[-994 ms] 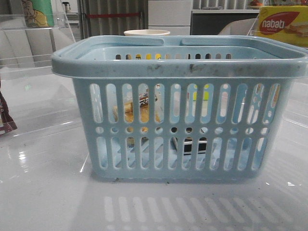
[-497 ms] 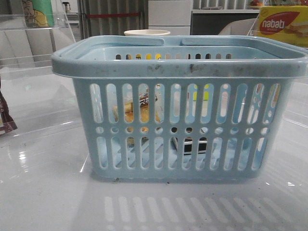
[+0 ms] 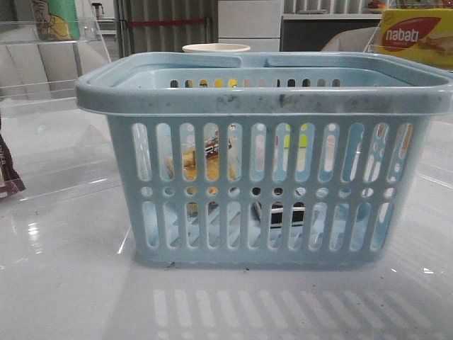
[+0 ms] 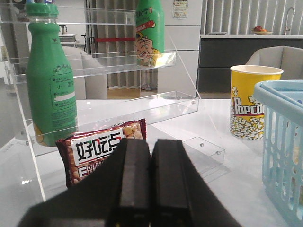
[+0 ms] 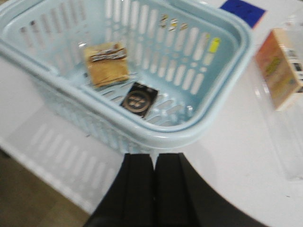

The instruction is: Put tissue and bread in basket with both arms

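The light-blue slotted plastic basket [image 5: 142, 71] is open from above; the clear-wrapped yellowish bread [image 5: 106, 63] and small black tissue pack [image 5: 138, 99] lie apart on its floor, bare floor around them. A yellow popcorn cup [image 4: 251, 101] stands beside the basket

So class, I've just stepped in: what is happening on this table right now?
Nothing is being held. The clear-wrapped yellowish bread and the small dark tissue pack both lie on the floor of the light-blue slotted plastic basket. The left gripper and the right gripper are both shut and empty, outside the basket.
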Action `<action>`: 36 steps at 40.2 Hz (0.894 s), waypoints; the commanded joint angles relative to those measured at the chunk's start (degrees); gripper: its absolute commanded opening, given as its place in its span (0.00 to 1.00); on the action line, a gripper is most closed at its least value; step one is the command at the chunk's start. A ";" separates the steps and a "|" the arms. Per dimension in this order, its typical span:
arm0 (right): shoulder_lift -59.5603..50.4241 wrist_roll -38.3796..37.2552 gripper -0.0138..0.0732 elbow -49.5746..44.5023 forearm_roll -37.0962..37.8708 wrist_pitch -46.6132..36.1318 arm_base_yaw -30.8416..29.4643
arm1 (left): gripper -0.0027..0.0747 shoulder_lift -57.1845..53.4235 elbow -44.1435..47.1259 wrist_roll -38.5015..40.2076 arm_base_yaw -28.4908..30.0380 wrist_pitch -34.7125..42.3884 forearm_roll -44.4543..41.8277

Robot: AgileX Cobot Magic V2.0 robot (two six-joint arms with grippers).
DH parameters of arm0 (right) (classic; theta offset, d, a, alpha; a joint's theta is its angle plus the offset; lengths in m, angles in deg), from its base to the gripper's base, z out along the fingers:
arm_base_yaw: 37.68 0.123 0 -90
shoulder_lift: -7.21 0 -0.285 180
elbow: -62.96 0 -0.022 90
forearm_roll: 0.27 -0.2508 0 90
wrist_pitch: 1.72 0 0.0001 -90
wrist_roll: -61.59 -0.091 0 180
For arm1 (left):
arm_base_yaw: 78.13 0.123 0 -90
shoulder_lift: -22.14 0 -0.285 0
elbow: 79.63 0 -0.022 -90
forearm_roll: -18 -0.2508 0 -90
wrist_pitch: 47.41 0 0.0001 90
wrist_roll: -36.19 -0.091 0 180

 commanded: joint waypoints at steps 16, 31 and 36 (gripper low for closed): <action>-30.47 0.65 0.19 -34.30 0.14 -37.73 -21.92 | 0.15 -1.01 0.34 0.50 -0.40 4.60 0.57; -36.11 0.65 0.19 -44.05 0.14 -44.16 -21.64 | 0.15 -1.01 0.34 0.50 -0.40 4.60 0.57; -36.06 0.65 0.19 -44.05 0.14 -44.16 -21.64 | 0.15 -1.01 0.34 0.50 -0.40 4.60 0.57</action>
